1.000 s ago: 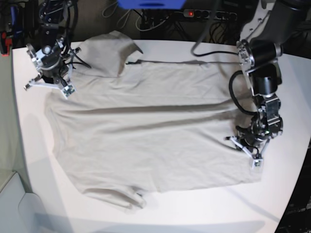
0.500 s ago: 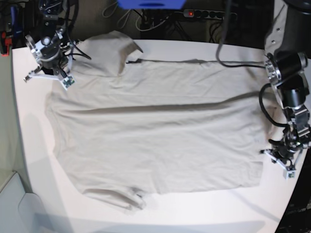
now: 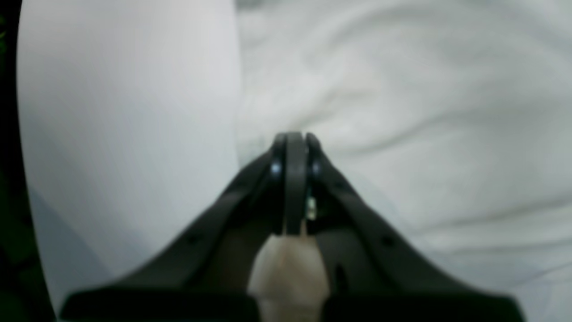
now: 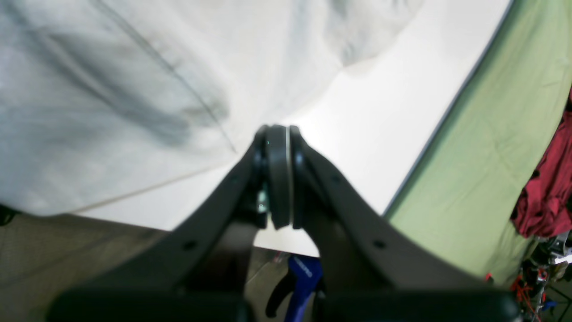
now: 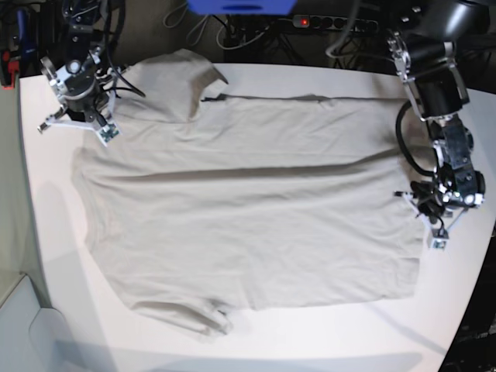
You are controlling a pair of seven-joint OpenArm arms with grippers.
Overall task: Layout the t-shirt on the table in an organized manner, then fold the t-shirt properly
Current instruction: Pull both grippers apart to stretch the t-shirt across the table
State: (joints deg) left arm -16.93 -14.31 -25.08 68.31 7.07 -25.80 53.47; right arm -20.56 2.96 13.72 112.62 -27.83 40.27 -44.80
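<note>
Even, bright overhead lighting, soft shadows cast on the table [image 5: 46,232], white surface nearly washed out, left wrist view blurred throughout, near gripper parts out of focus in both wrist views

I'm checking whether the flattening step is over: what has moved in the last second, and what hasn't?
The left gripper, shut and empty, slid off the t-shirt past its right edge, then up that edge. The right gripper, also shut, stayed near the shirt's upper-left corner. The shirt stayed spread flat.
</note>
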